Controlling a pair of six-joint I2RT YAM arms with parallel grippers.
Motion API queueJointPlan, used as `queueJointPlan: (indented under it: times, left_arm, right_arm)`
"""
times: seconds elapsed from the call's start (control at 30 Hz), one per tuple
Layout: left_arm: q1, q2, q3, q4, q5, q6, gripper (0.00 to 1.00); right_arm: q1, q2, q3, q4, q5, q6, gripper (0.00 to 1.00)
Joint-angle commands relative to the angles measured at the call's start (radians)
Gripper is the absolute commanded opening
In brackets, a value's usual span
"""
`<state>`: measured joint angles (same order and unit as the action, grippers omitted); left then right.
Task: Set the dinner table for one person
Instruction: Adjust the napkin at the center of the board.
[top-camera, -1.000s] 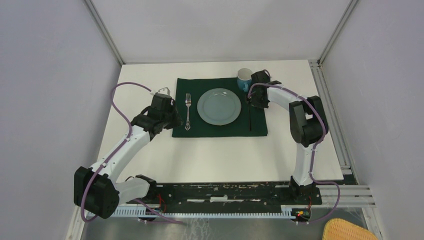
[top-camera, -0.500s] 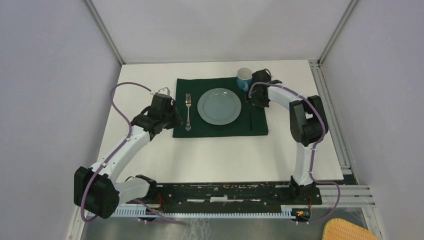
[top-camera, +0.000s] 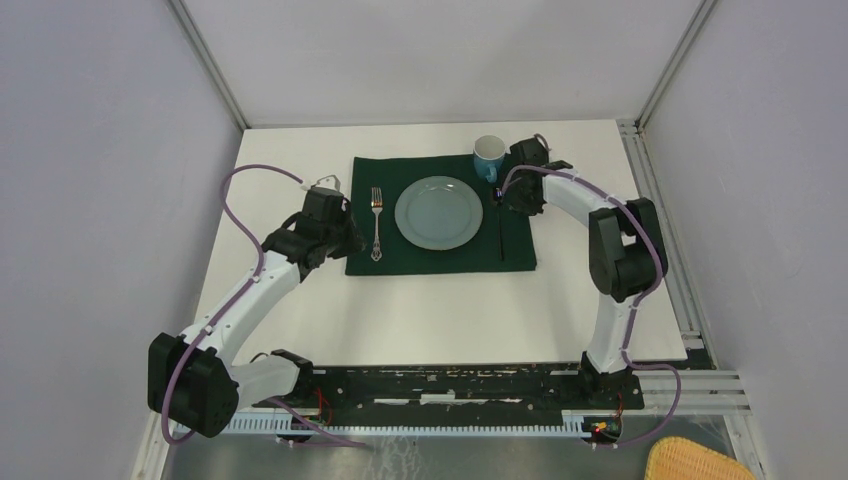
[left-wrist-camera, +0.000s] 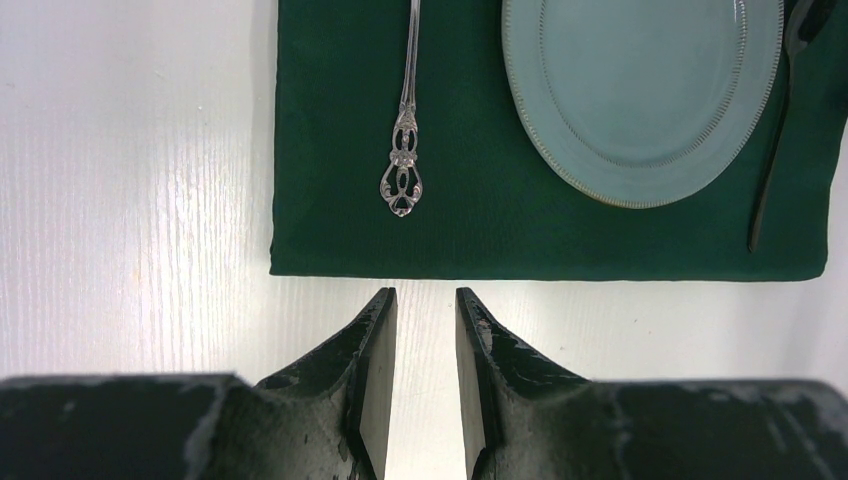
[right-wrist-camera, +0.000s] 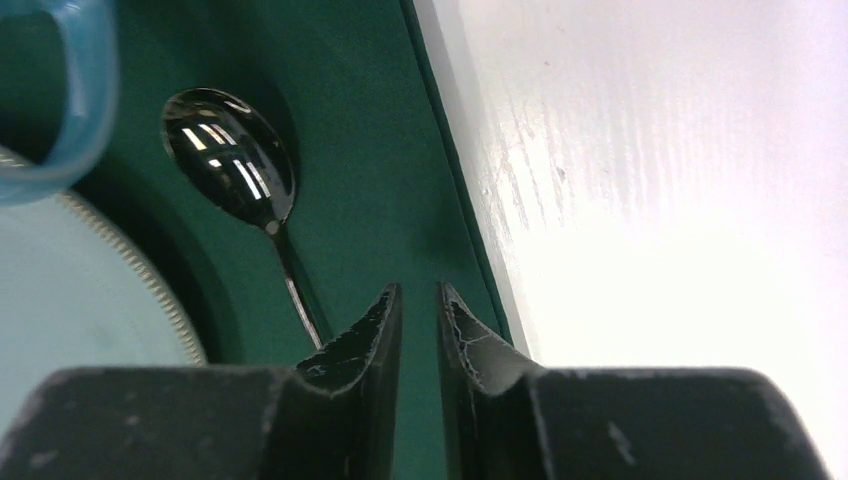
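Underlying left fingers (left-wrist-camera: 375, 345) (parted): dinner table (left-wrist-camera: 130, 200)

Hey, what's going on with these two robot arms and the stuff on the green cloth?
They are setting a place for one on the dinner table. A green cloth carries a plate, with a fork on its left, a dark spoon on its right and a blue mug by the far right corner. The right hand hovers over the spoon's handle, jaws slightly apart, empty. The left hand hangs open beside the cloth.
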<state>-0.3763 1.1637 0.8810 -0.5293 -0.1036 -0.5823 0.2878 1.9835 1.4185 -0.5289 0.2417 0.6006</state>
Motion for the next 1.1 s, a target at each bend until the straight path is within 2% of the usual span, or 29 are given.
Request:
queueJointPlan:
  times: [0.0, 0.1, 0.2, 0.27, 0.3, 0.43, 0.47, 0.5, 0.53, 0.83, 0.9, 1.07]
  left_arm:
    - [0.006, -0.026, 0.003, 0.027, -0.021, 0.004, 0.35]
    - [0.006, -0.029, 0.011, 0.036, -0.034, 0.010, 0.36]
    - [0.006, -0.027, 0.028, 0.039, -0.060, 0.026, 0.40]
    - [0.005, -0.025, 0.041, 0.038, -0.076, 0.044, 0.48]
    - [0.006, -0.025, 0.048, 0.039, -0.081, 0.054, 0.60]
    - [0.006, -0.035, 0.070, 0.050, -0.101, 0.082, 0.64]
    - [0.004, -0.036, 0.076, 0.048, -0.117, 0.084, 0.74]
    - [0.006, -0.036, 0.079, 0.047, -0.120, 0.086, 0.96]
    - [0.006, -0.035, 0.083, 0.046, -0.128, 0.088, 0.99]
    - [0.005, -0.062, 0.101, 0.007, -0.270, 0.110, 1.00]
    - [0.006, -0.087, 0.094, 0.019, -0.262, 0.152, 1.00]
    - [0.006, -0.172, 0.084, 0.012, -0.362, 0.211, 1.00]
  right_arm:
    - [-0.004, -0.144, -0.003, 0.037, 0.018, -0.010, 0.25]
    - [0.000, -0.219, 0.002, 0.032, 0.001, -0.018, 0.32]
    - [0.007, -0.290, 0.014, 0.018, -0.034, -0.041, 0.46]
    - [0.017, -0.342, 0.011, 0.014, -0.046, -0.070, 0.78]
    - [0.022, -0.369, 0.007, 0.013, -0.057, -0.085, 0.96]
    - [0.034, -0.463, -0.015, -0.009, -0.060, -0.123, 0.98]
    - [0.035, -0.484, -0.022, -0.014, -0.061, -0.134, 0.97]
    - [0.035, -0.502, -0.029, -0.023, -0.057, -0.139, 0.97]
    - [0.035, -0.519, -0.041, -0.025, -0.049, -0.144, 0.98]
    - [0.036, -0.653, -0.125, -0.037, 0.002, -0.180, 0.98]
    - [0.035, -0.666, -0.123, -0.052, 0.009, -0.195, 0.98]
    - [0.035, -0.706, -0.124, -0.111, 0.103, -0.187, 0.98]
